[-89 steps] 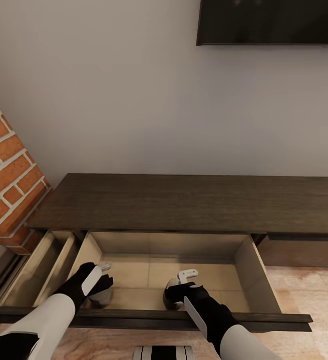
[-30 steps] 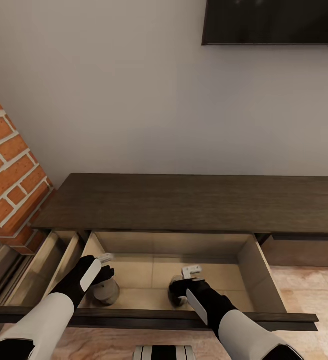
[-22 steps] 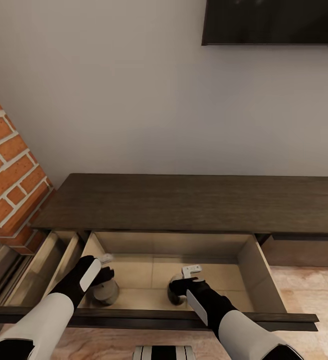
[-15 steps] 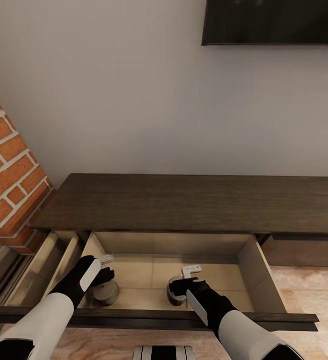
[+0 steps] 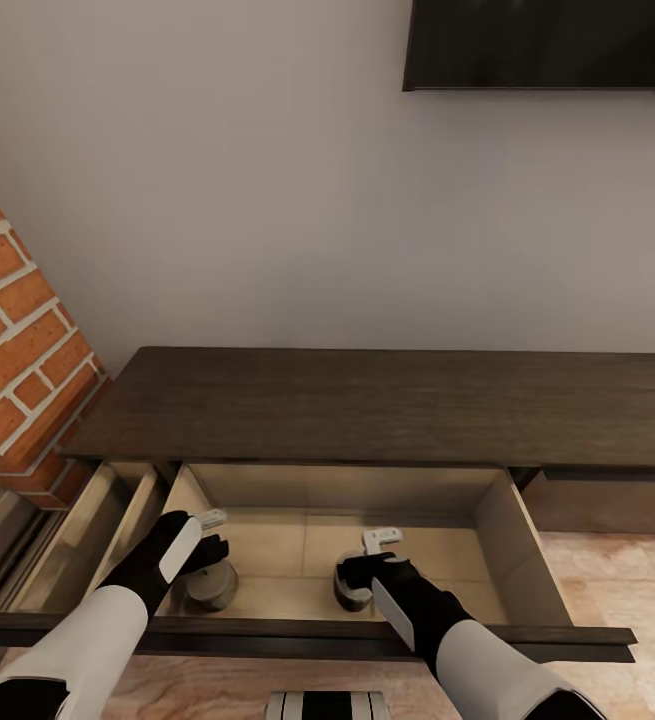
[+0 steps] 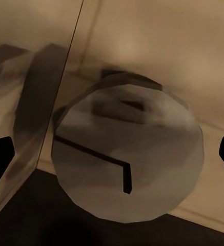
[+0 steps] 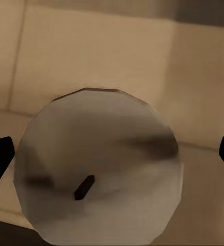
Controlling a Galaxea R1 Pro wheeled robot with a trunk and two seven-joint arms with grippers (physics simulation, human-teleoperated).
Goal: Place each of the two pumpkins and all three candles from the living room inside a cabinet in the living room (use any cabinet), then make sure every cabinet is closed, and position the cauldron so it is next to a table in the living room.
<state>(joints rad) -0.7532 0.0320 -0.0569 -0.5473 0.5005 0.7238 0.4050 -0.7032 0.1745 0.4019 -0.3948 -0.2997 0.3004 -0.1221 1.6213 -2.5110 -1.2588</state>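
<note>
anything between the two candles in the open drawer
No. In the head view the left candle and the right candle stand apart on the drawer, with only bare beige floor between them.

— Can you read any writing, label or number anywhere?

— No, you have nothing to read here. The dark screen on the wall is blank, and the cabinet top and the brick fireplace carry no print. The flat tops of the two candles show only a dark wick mark, no lettering.
</note>
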